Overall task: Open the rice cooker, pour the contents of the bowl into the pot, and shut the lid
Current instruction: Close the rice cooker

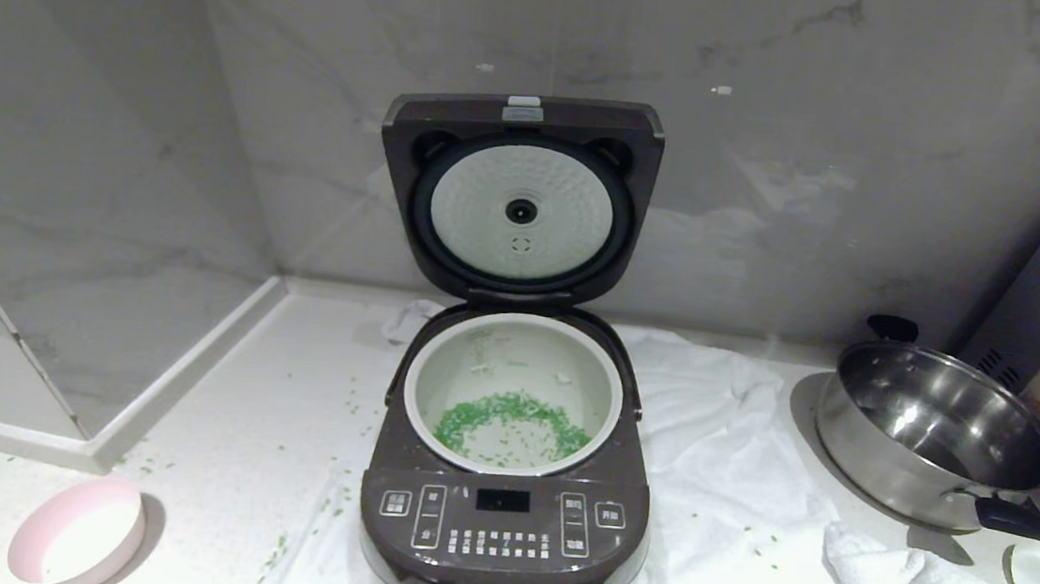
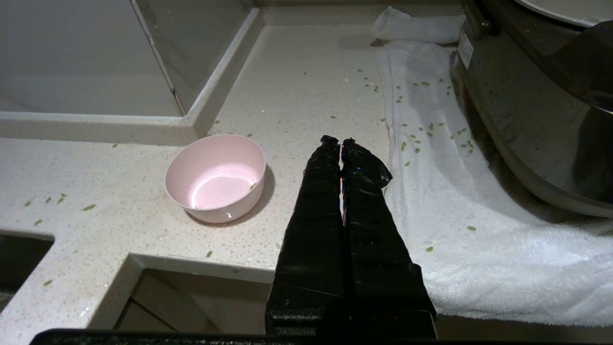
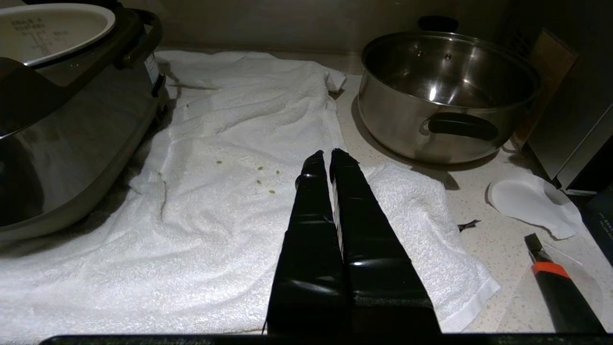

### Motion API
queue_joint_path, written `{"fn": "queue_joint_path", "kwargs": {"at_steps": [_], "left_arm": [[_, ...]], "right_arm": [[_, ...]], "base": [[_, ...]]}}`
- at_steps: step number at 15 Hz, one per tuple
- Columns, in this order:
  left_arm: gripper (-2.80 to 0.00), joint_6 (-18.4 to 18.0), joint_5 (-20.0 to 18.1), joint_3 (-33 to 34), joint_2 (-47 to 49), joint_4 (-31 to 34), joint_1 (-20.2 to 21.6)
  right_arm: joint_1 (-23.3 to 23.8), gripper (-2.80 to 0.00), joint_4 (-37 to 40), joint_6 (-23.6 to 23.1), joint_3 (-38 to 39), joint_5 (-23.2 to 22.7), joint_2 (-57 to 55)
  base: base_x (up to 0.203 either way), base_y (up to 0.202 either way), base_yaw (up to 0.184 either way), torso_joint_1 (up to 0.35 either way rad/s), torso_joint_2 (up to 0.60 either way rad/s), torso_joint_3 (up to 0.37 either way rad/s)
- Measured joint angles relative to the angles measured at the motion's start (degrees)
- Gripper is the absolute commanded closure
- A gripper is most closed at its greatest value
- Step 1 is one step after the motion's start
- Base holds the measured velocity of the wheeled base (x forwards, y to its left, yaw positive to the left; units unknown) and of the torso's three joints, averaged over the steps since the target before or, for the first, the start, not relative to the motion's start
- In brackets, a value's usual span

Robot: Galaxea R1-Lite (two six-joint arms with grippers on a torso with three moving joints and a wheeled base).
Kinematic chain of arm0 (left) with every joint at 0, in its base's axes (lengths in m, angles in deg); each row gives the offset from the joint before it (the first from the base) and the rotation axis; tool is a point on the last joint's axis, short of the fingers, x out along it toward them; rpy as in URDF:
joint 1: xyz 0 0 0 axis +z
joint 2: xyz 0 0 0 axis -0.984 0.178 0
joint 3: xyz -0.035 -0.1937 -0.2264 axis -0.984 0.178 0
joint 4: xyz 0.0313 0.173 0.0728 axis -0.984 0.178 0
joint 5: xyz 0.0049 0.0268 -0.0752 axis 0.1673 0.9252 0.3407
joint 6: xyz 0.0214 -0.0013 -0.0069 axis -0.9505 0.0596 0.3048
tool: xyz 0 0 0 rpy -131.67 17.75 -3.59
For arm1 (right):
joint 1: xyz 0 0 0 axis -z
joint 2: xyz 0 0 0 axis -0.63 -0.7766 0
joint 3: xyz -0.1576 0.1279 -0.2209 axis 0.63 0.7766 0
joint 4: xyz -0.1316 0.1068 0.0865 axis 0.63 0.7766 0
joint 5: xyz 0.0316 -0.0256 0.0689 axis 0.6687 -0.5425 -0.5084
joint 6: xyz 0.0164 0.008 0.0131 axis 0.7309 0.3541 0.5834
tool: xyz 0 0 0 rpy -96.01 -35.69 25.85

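Left pincer (image 2: 340, 142) pressed together, empty, over the table (image 2: 297, 86) edge beside the emptied bowl (image 2: 215, 177). Right pincer (image 3: 326, 155) likewise together, above the white towel (image 3: 215, 201). Remaining: lid (image 1: 517, 198), upright behind the pot (image 1: 511, 391); likely stiff, sprung hinge, best pushed at its top edge. Steel pan (image 1: 936, 432) well clear to the right.

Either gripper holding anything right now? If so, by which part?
Nothing held. Left gripper and right gripper are both shut and empty; the bowl sits on the counter.
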Motion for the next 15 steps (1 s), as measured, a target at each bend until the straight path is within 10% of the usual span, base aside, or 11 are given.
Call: {"fn": "queue_joint_path", "kwargs": {"at_steps": [15], "left_arm": [[0.0, 0.59, -0.7, -0.05, 0.0, 0.02, 0.0]], "right_arm": [[0.0, 0.0, -0.02, -0.09, 0.0, 0.02, 0.0]], "base": [[0.0, 0.0, 0.0, 0.0, 0.0, 0.0]]}}
